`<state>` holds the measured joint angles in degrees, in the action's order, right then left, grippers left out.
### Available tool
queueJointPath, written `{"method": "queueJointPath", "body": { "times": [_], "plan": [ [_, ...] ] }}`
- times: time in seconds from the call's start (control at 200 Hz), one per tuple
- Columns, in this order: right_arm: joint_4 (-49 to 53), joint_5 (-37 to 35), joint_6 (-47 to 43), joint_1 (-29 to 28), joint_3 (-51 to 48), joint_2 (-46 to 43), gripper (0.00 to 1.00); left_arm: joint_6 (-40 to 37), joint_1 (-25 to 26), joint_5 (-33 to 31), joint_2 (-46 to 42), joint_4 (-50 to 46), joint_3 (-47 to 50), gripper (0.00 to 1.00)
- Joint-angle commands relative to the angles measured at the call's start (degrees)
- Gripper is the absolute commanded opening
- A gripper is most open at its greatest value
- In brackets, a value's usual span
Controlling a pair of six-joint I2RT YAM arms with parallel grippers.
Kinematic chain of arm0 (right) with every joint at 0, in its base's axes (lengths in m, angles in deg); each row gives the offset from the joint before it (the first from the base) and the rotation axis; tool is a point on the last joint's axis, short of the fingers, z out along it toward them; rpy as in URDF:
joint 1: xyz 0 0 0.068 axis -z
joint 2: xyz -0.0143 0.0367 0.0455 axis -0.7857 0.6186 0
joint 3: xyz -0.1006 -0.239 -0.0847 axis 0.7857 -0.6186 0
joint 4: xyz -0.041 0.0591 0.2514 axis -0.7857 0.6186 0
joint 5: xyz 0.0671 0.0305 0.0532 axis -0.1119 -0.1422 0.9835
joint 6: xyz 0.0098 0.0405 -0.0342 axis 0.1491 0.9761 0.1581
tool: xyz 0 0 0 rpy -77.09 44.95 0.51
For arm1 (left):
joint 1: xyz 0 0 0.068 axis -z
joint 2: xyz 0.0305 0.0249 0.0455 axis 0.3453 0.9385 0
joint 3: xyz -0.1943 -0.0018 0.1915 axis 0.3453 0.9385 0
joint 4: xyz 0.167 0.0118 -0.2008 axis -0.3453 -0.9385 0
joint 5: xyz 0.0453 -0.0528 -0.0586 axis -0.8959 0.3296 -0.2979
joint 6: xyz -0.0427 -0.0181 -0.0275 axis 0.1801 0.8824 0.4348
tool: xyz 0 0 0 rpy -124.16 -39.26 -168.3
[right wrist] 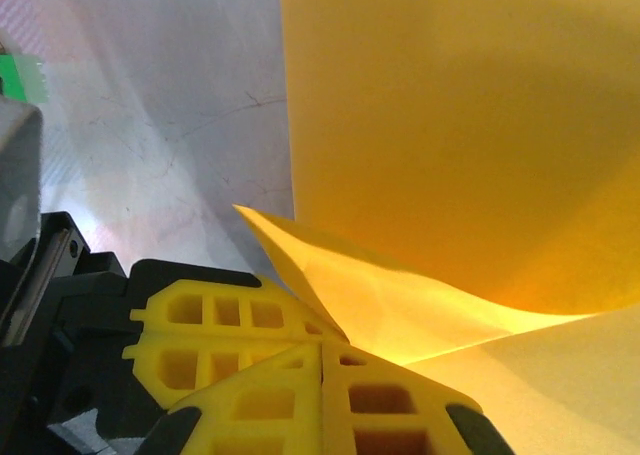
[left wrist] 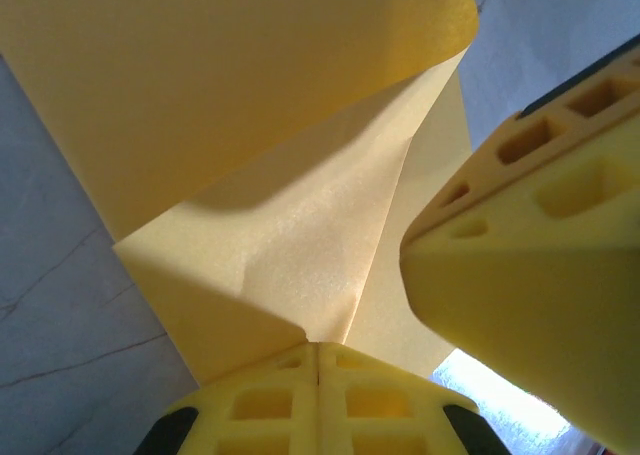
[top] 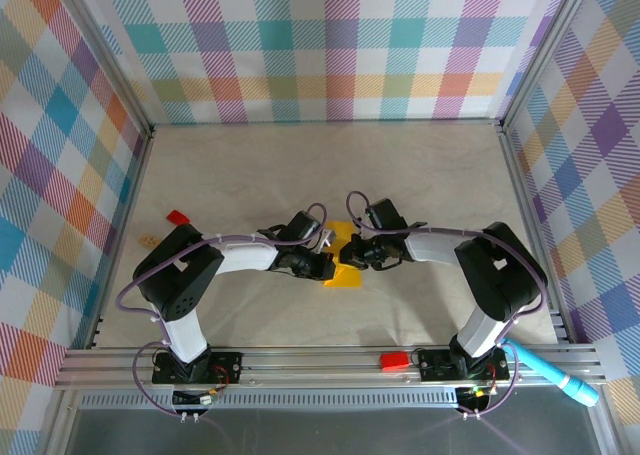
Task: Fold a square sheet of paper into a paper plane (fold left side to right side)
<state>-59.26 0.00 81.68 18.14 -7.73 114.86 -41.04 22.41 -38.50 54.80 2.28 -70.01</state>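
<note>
L and R arms: elbows out, forearms bent inward. Left gripper and right gripper meet tip-to-tip at table centre. Both jaw sets closed, each pinching the sheet at a fold; one flap is lifted and curling. Rest of the sheet lies flat under the grippers.

Surface: pale marbled table. Red block at L side, well apart. Plaid walls encl. back and sides.

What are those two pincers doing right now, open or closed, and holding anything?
Left pincer: closed, pinching the yellow sheet of paper.
Right pincer: closed, pinching the same sheet.
</note>
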Motion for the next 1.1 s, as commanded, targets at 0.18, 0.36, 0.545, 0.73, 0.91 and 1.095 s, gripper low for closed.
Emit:
{"method": "queueJointPath", "body": {
  "times": [0.18,0.36,0.545,0.73,0.91,1.095],
  "plan": [
    [-2.2,0.7,2.1,-1.5,-0.5,3.3,0.00,-0.3,0.0,-1.8,1.9,-2.9,2.2,0.00],
    [-1.8,0.0,2.1,-1.8,-0.9,4.6,0.00,-0.3,0.0,-2.1,2.0,-3.2,1.9,0.00],
    [-0.8,-1.5,1.0,-1.9,-1.3,5.6,0.00,-0.6,0.0,-3.3,2.4,-4.8,1.8,0.00],
    [1.4,-4.1,-1.1,-1.8,-1.4,6.0,0.00,-0.4,0.0,-3.7,2.6,-5.4,1.9,0.00],
    [1.1,-5.7,-2.5,-1.6,-2.3,5.7,0.00,-0.3,0.0,-4.2,2.8,-6.6,2.3,0.00],
    [-1.1,-5.4,-2.6,-0.6,-3.0,5.5,0.00,-0.3,0.0,-4.2,2.9,-7.0,2.9,0.00]
  ]
}}
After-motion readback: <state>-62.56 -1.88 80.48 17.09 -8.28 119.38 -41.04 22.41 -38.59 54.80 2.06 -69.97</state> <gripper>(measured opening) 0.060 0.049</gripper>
